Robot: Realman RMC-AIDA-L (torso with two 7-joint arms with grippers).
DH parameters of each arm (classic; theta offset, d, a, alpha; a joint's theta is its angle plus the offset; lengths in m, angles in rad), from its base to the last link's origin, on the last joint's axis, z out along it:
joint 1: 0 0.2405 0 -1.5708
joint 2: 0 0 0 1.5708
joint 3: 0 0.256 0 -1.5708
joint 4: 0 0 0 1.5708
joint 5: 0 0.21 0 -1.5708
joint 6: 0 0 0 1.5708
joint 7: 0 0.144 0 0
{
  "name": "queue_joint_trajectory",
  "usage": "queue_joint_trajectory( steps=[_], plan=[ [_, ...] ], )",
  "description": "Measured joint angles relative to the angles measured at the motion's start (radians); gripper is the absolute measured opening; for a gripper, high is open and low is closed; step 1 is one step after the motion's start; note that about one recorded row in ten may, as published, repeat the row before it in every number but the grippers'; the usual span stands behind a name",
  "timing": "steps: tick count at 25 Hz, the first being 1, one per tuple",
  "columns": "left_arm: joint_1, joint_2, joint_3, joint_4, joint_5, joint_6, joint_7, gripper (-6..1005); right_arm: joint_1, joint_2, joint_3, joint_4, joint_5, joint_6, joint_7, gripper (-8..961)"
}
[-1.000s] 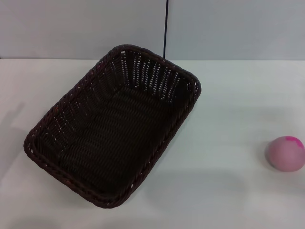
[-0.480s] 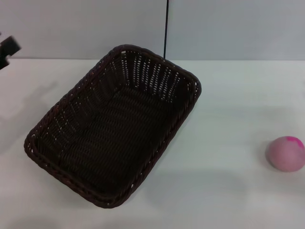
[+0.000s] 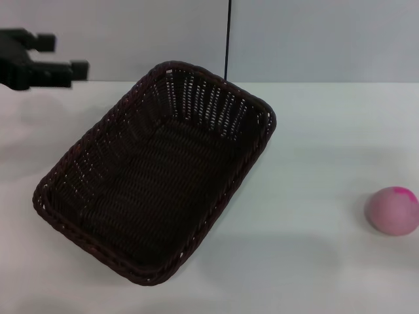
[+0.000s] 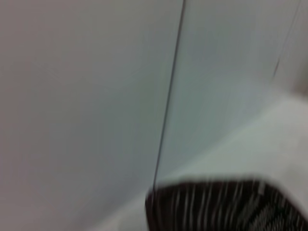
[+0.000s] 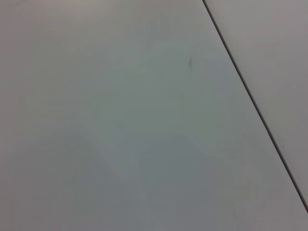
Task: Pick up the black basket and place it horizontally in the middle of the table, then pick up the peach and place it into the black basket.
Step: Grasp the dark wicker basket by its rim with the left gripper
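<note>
Neither step looks done. The black basket (image 3: 157, 173) lies empty and askew on the table (image 3: 314, 131), its long axis running from about 1 o'clock to 7 o'clock, left of centre. The peach (image 3: 393, 210) sits alone near the 4 o'clock edge, well apart from it. The left gripper (image 3: 62, 55) hovers at about 10 o'clock, fingers spread, holding nothing. The right gripper is out of sight. No readable brand, label or writing shows anywhere.

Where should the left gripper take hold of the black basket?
Probably the braided rim of the long wall nearest the left gripper, coming from above: the black basket sits open-topped and diagonal on the table, leaving that rim exposed for fingers to straddle.
</note>
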Motion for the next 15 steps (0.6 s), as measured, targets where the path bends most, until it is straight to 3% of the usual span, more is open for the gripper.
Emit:
queue_joint_trajectory(
  steps=[1,2,5,9,15],
  plan=[
    [-0.032,-0.008,0.001,0.010,0.067,0.028,-0.025,820,-0.001,0.000,0.000,-0.004,0.000,-0.001,0.005,726],
    [-0.078,-0.030,0.004,0.021,0.185,0.059,-0.048,820,-0.001,0.000,0.000,-0.008,0.000,-0.001,0.011,726],
    [-0.124,-0.055,0.042,0.027,0.323,0.056,-0.066,817,-0.002,-0.001,-0.002,-0.021,-0.001,-0.001,0.021,726],
    [-0.128,-0.054,0.162,0.028,0.386,-0.031,-0.135,813,-0.010,-0.002,-0.006,-0.057,-0.001,0.005,0.054,725],
    [-0.137,-0.055,0.265,0.008,0.469,-0.057,-0.197,808,-0.011,-0.004,-0.006,-0.081,-0.002,0.009,0.073,725]
  ],
)
